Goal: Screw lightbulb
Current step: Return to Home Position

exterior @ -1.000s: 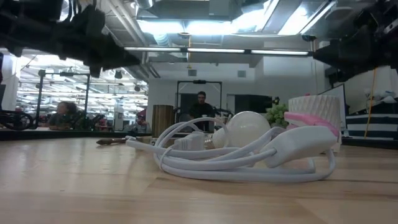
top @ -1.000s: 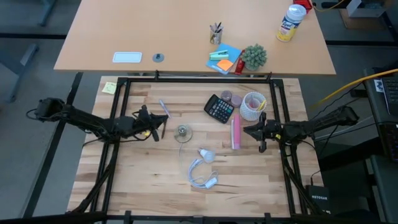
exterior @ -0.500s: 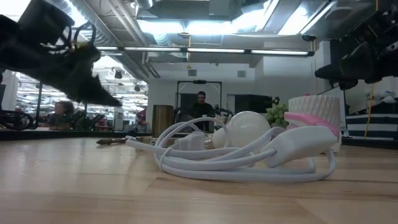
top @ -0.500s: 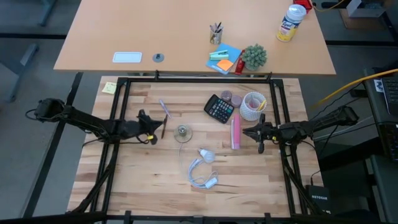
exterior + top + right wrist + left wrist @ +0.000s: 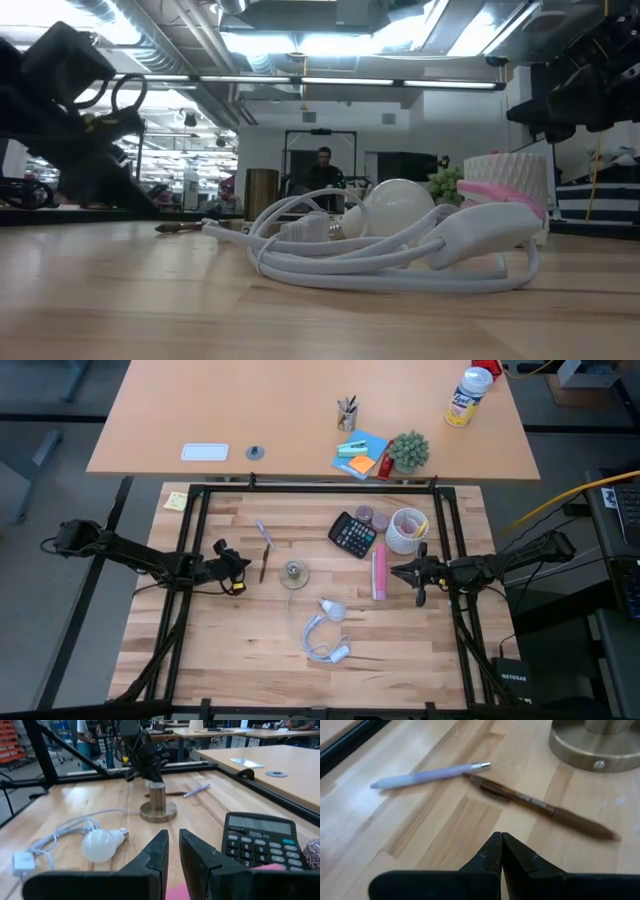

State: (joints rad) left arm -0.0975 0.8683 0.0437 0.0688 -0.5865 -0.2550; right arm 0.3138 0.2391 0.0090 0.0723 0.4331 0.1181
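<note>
The frosted-white lightbulb point(image 5: 331, 608) lies on its side on the wooden table, against the white plug and its looped cord point(image 5: 325, 645). It also shows in the right wrist view point(image 5: 100, 845) and the low view point(image 5: 400, 205). A brass base with a short post point(image 5: 294, 572) stands to its far left. My left gripper point(image 5: 245, 564) is shut and empty, left of the brass base, just above the table near two pens point(image 5: 501, 839). My right gripper point(image 5: 393, 571) hovers right of the bulb, its fingers a narrow gap apart point(image 5: 172, 837), holding nothing.
A lilac pen point(image 5: 427, 775) and a brown pen point(image 5: 540, 807) lie in front of my left gripper. A calculator point(image 5: 353, 534), a white lattice cup point(image 5: 407, 530) and a pink tool point(image 5: 379, 573) sit by my right gripper. A black frame point(image 5: 320, 487) borders the table.
My left gripper has drawn back toward the table's left edge, away from the brass base, and has come down closer to the table, staying shut. My right gripper has dipped a little. The bulb, plug and cord have not moved.
</note>
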